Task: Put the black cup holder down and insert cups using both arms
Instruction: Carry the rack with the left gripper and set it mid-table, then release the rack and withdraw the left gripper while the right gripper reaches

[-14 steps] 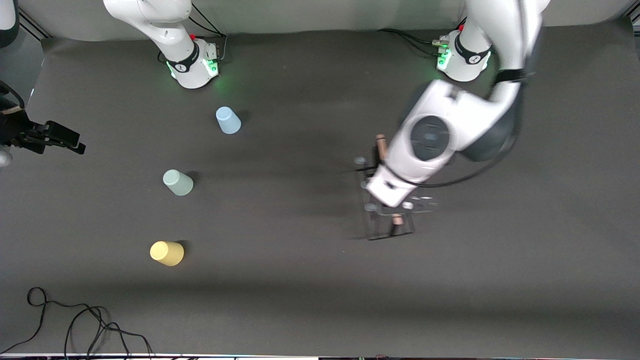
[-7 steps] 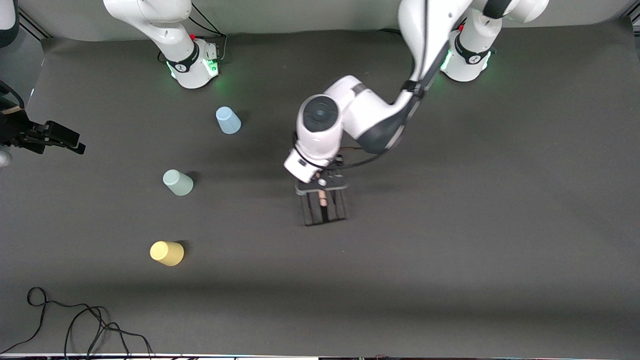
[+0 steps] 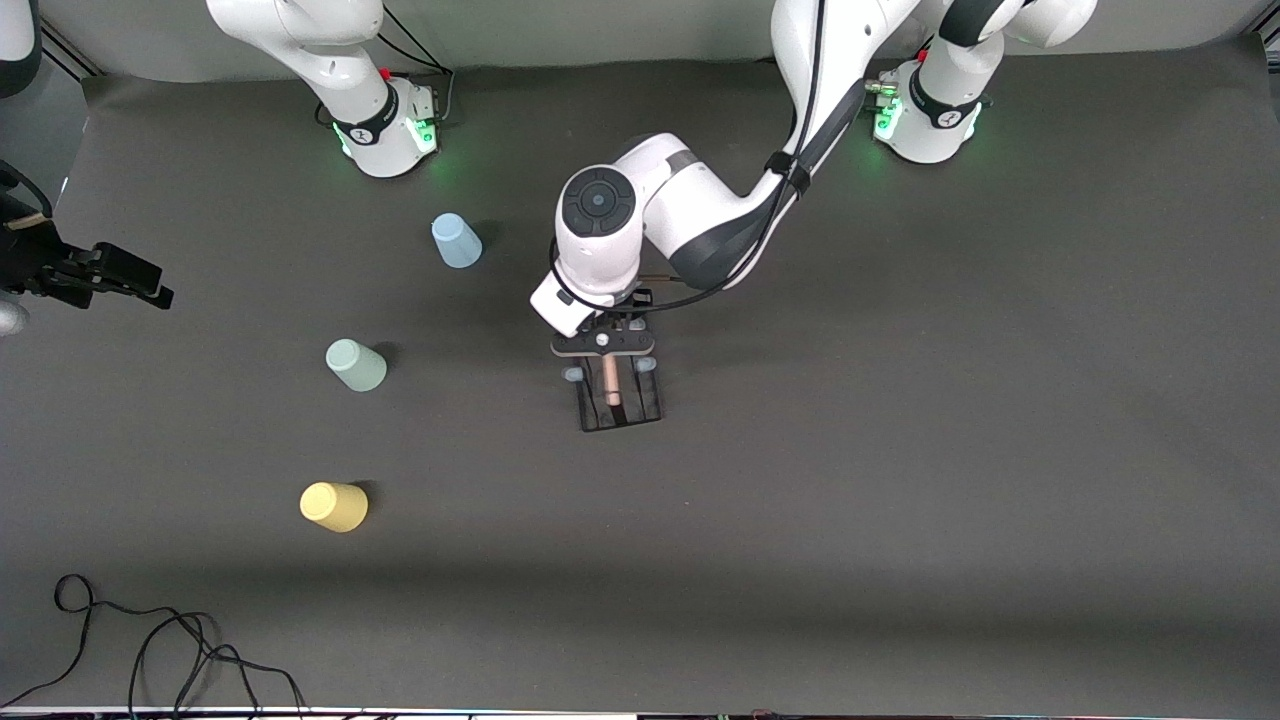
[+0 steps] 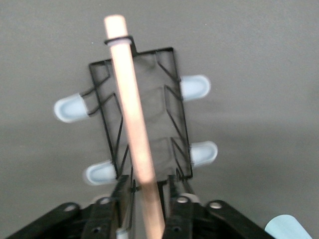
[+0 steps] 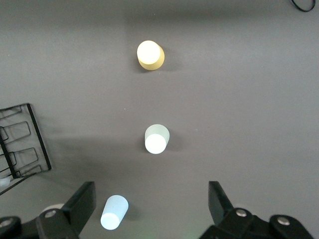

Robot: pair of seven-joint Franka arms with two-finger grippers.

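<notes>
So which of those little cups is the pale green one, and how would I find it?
Start at the right arm's round green-lit base and come toward the front camera along the row of three upside-down cups. The pale green cup is the middle one, between the light blue cup near that base and the yellow cup nearest the camera.

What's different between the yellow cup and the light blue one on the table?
The yellow cup is yellow; the light blue cup is pale blue. The yellow cup sits nearest the front camera; the light blue cup sits farthest from it, close to the right arm's base. Both stand mouth down, look the same size and tapered shape, and are untouched by either gripper.
</notes>
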